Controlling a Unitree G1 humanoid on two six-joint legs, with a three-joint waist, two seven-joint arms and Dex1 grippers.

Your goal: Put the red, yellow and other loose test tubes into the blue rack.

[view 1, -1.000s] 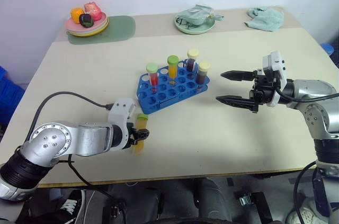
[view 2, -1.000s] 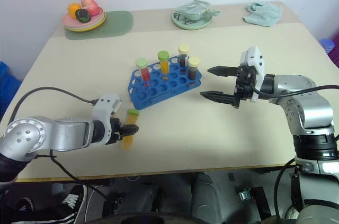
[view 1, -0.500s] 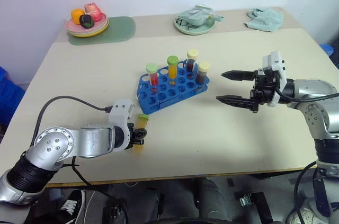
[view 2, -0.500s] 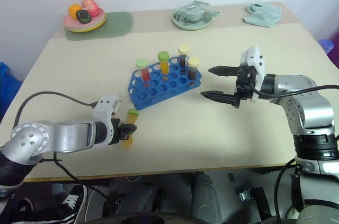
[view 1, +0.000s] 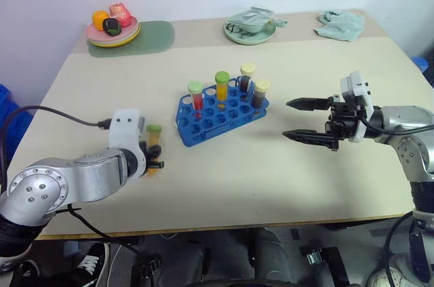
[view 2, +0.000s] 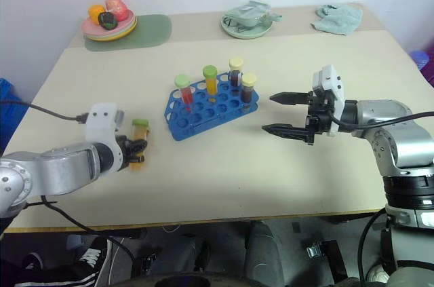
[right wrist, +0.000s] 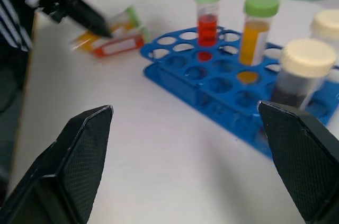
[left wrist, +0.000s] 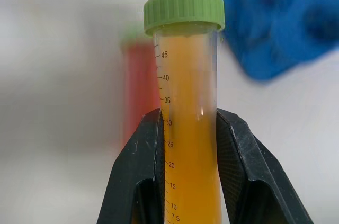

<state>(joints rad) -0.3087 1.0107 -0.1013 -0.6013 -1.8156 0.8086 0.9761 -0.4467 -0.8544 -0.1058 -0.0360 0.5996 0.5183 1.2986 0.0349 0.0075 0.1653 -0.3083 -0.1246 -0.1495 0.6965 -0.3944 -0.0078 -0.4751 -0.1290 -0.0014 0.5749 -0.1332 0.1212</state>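
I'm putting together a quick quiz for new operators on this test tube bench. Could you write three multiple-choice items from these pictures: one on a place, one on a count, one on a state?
1. Where is the blue rack?
A. At the table's middle
B. On the green mat at the back
C. At the front edge beside the right gripper

2. How many capped tubes stand in the rack?
A. Two
B. Four
C. Six

3. What is the left gripper doing?
A. Hanging open with nothing in it
B. Shut on the yellow tube with the green cap
C. Shut on a cloth

Answers:
1 A: the rack sits mid-table between the two arms.
2 B: two green-capped and two cream-capped tubes stand along its far side.
3 B: the left wrist view has both black fingers pressed against the tube's sides, while the right gripper stands wide open.
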